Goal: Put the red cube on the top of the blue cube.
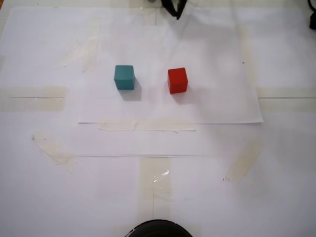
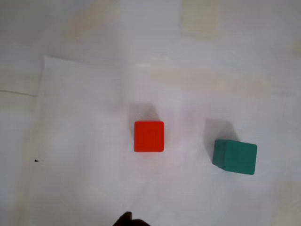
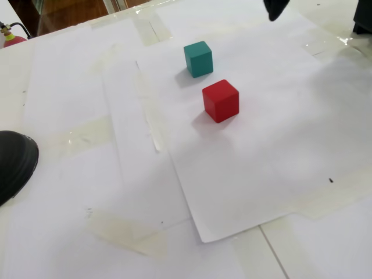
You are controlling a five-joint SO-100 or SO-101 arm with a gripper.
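The gripper hung at the far edge of the scene, only its dark tip showing in both fixed views and a dark sliver at the bottom of the wrist view. Whether it was released or clenched could not be told; it plainly grasped nothing, since both cubes sat free on the table.

The red cube lay almost straight ahead of the gripper in the wrist view, well apart from it and square to the camera. The blue cube stood off to the right of the red one in that view, turned slightly and not touching it.

Several things could have gone wrong from there. A descent slightly off centre would probably have pushed the red cube across the smooth paper sheet rather than closing around it. The matte faces offered little to catch on, so a shallow pinch near the top edge might have let the cube slip or twist. Because the blue cube sat rotated against the red one, a placement without matching the angle could have left the red cube overhanging and liable to tip off. The loose paper, held down by tape strips, might also have shifted under a dragging finger.

No brand, label or legible writing appeared anywhere; the cubes' faces were plain.
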